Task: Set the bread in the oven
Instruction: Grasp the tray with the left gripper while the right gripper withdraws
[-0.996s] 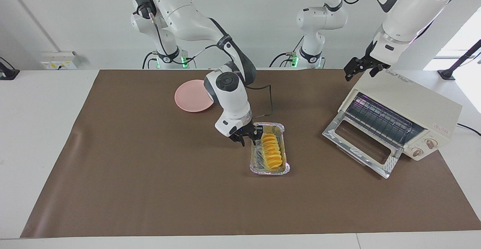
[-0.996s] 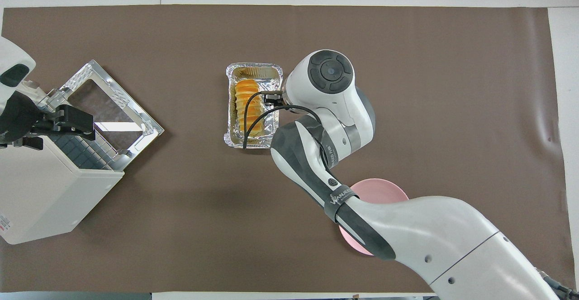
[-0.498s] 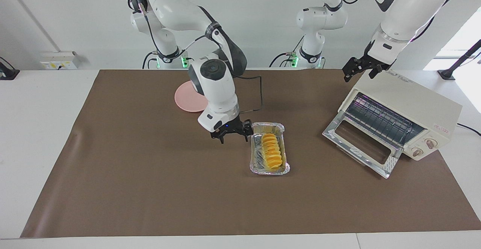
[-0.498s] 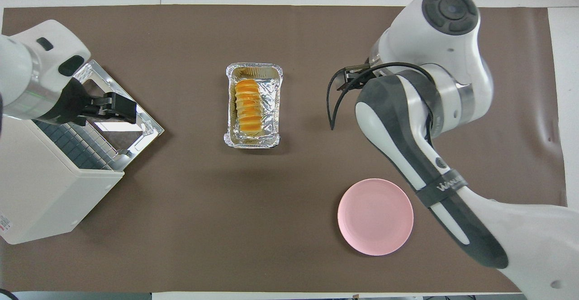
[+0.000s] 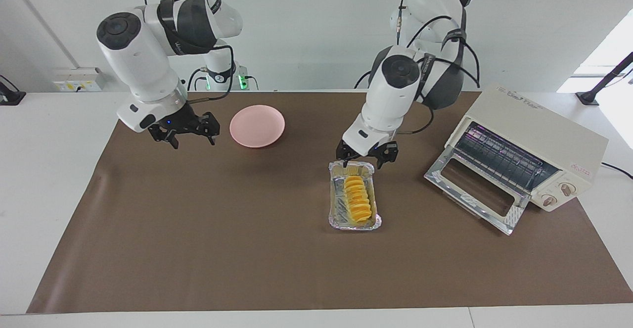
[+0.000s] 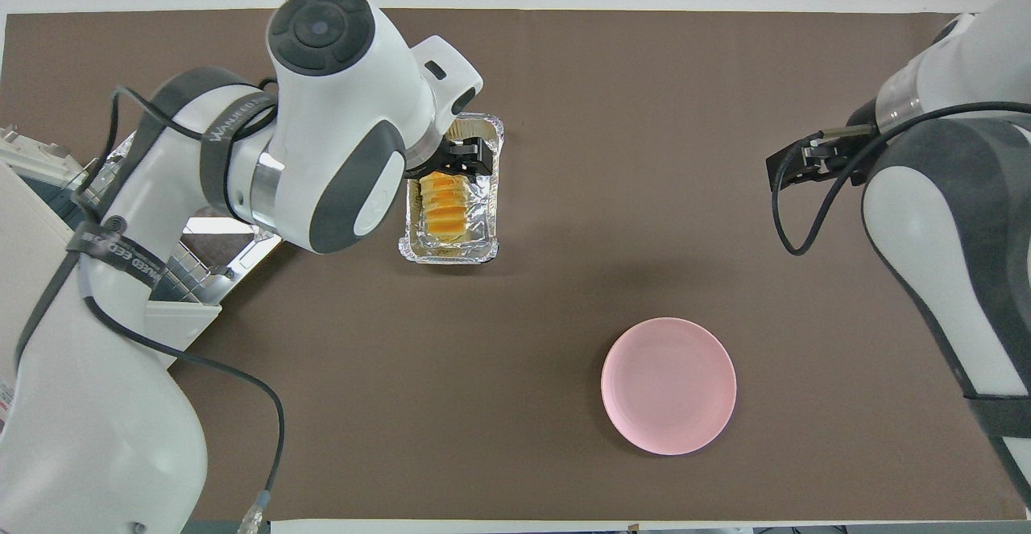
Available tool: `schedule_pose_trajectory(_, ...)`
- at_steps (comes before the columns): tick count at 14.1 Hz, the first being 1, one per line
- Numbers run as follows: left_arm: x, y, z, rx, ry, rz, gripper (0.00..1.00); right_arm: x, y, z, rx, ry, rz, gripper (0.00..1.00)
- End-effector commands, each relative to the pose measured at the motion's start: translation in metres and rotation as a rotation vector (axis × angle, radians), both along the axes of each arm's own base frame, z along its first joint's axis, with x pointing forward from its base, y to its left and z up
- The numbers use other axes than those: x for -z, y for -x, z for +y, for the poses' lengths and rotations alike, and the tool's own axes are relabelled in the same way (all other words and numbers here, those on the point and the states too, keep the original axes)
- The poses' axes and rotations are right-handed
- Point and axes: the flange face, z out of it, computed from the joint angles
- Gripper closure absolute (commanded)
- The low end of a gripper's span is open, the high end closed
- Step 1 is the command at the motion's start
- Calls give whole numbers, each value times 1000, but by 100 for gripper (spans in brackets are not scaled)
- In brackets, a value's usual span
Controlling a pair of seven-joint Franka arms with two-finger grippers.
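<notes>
The bread (image 5: 357, 198) (image 6: 445, 210), a ridged golden-orange loaf, lies in a silver foil tray (image 5: 335, 214) (image 6: 486, 220) in the middle of the brown mat. My left gripper (image 5: 364, 159) (image 6: 457, 160) hangs open high over the tray and touches nothing. The cream-white oven (image 5: 536, 132) stands at the left arm's end of the table. Its glass door (image 5: 472, 189) (image 6: 211, 236) is folded down and its wire rack shows. My right gripper (image 5: 184, 131) (image 6: 793, 165) is open and empty, raised over the mat beside the pink plate.
A pink round plate (image 5: 257, 125) (image 6: 668, 385) lies nearer to the robots than the tray, toward the right arm's end. The left arm stretches over the oven and its open door in the overhead view. Bare brown mat (image 5: 222, 249) surrounds the tray.
My right gripper left the tray's edge and swung up and away toward its own end of the table. My left gripper came from above the oven to over the tray.
</notes>
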Motion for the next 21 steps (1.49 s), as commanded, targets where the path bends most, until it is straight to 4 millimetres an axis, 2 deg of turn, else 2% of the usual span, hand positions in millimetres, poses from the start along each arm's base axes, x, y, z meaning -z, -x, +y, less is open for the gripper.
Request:
schedule_pose_trajectory(1,48,22,-36,-16,-16,19,0,-20,24,-20,14,20,-9,0)
schedule_pose_trajectory(2,64,28,-47,-23,-28,33,0,-25,27,-23,20,23,-12,0)
schedule_pose_trajectory(4,88,26,-52,-26,-31,40,0,-23,35,-26,37,28,34,0)
schedule_pose_trajectory(5,97,26,-54,-34,-34,46,7,-20,38,-27,42,28,37,0)
schedule_pose_trajectory(6,99,27,-54,-60,-36,52,21,-22,37,-30,45,27,30,0)
schedule_pose_trajectory(7,99,25,-54,-85,-35,50,33,-22,34,-42,62,25,16,0)
schedule_pose_trajectory(9,114,23,-54,-94,-25,41,34,-26,32,-45,64,24,15,0)
schedule_pose_trajectory(11,116,23,-54,-96,-24,42,49,-34,33,-47,67,25,28,0)
schedule_pose_trajectory(14,123,23,-57,-96,-21,39,49,-43,32,-45,66,25,19,0)
schedule_pose_trajectory(15,126,23,-57,-101,-25,46,67,-46,33,-45,66,25,16,0)
schedule_pose_trajectory(16,127,24,-56,-112,-31,56,93,-48,35,-46,67,29,19,0)
schedule_pose_trajectory(17,129,25,-55,-111,-32,61,100,-58,37,-46,67,31,14,0)
schedule_pose_trajectory(19,132,25,-54,-115,-29,65,100,-74,40,-45,62,54,6,0)
schedule_pose_trajectory(21,120,24,-52,-148,-24,123,100,-76,40,-45,62,54,9,0)
